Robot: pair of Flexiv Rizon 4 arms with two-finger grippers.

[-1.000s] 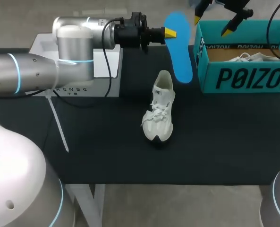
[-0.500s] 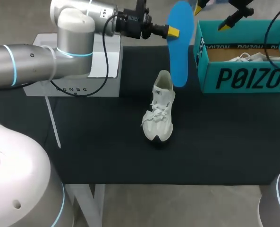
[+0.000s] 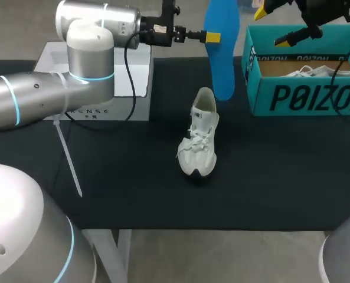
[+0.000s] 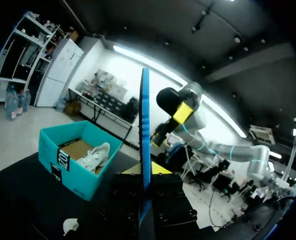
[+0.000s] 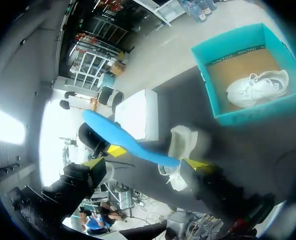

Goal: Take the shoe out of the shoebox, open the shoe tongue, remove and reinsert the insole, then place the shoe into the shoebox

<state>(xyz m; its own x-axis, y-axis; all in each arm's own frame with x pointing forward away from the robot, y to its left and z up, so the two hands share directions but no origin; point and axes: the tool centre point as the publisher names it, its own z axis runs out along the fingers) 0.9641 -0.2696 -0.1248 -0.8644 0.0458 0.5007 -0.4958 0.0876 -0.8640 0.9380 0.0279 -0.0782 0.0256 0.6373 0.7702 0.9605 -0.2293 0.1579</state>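
Note:
A white shoe (image 3: 199, 132) lies on the black table, toe toward the front edge. My left gripper (image 3: 213, 37) is shut on a blue insole (image 3: 222, 50) that hangs upright above the shoe's heel. In the left wrist view the insole (image 4: 145, 130) stands edge-on between the fingers. The teal shoebox (image 3: 304, 97) is at the back right. My right gripper (image 3: 272, 26) hovers open over the box's left end and holds nothing. In the right wrist view the insole (image 5: 123, 140) lies ahead of my right gripper (image 5: 147, 163), apart from both fingers, with the shoe (image 5: 182, 142) beyond.
A second white shoe (image 3: 316, 71) lies inside the shoebox. A white box (image 3: 136, 82) stands at the back left under my left arm. A thin white strip (image 3: 66, 150) hangs from my left arm over the table's left side.
My left gripper has lifted the insole a little higher and farther back, and its wrist has turned. The right gripper has shifted slightly over the box. The shoe has stayed put.

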